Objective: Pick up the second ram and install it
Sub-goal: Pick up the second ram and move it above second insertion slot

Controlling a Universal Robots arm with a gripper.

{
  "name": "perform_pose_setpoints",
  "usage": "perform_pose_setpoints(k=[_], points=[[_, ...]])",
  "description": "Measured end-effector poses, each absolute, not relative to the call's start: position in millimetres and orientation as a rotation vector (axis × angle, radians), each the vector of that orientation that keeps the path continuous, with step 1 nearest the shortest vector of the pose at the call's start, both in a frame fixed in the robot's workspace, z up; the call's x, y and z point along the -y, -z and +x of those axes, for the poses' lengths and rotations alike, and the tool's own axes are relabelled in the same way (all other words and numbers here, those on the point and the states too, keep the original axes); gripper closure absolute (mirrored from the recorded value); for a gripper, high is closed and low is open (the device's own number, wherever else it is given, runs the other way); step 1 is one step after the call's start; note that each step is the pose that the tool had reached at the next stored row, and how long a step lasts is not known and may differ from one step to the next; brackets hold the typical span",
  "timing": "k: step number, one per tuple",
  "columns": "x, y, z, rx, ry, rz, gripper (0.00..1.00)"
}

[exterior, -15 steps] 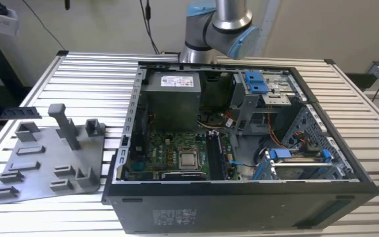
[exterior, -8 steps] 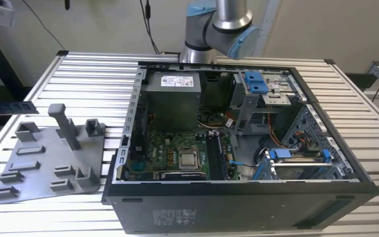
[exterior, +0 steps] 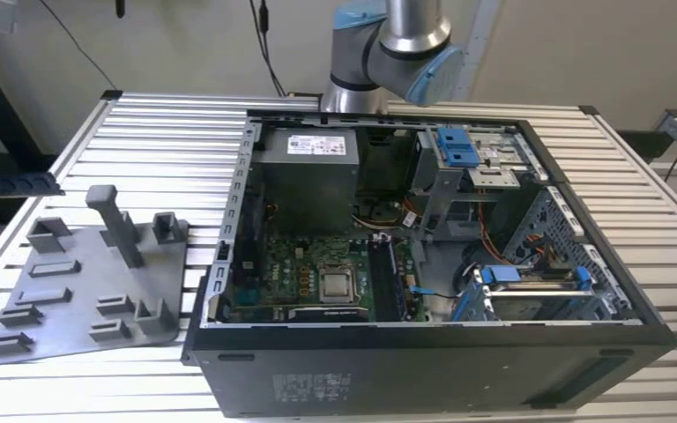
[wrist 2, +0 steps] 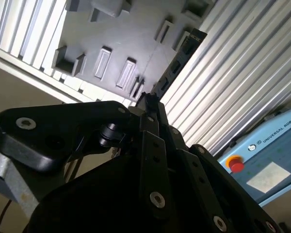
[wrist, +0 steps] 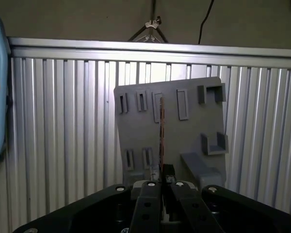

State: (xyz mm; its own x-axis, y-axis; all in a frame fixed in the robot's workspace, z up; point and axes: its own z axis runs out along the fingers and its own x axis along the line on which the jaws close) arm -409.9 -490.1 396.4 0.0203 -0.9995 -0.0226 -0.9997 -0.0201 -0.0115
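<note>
Tool: the two fingers are closed tight on one end of the second ram, with no gap either side. In the first wrist view the stick is edge-on, a thin brownish line running straight out from the fingertips. In the second wrist view the tool holds the same end, and the second ram shows its flat dark face with a row of chips, pointing away from the tool.

Second ram: gripped at its near end only, the rest free and projecting ahead of the tool. I cannot tell whether its far tip touches anything.

Beyond the tool: the grey tray lies directly past the stick, flat on the slatted metal desk. Its slots and raised blocks face the tool. In the second wrist view the stick's far end falls near the edge of the grey tray, where it meets the desk.

To one side of the tool, a pale blue box with a red button.

Exterior view: the grey tray sits on the desk just beside the open computer case. The motherboard is exposed inside. The arm rises behind the case.
</note>
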Motion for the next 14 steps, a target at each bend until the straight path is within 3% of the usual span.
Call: perform_pose_setpoints(k=[14], points=[[490, -397, -399, -2.182, -0.013, -2.227, 0.86]])
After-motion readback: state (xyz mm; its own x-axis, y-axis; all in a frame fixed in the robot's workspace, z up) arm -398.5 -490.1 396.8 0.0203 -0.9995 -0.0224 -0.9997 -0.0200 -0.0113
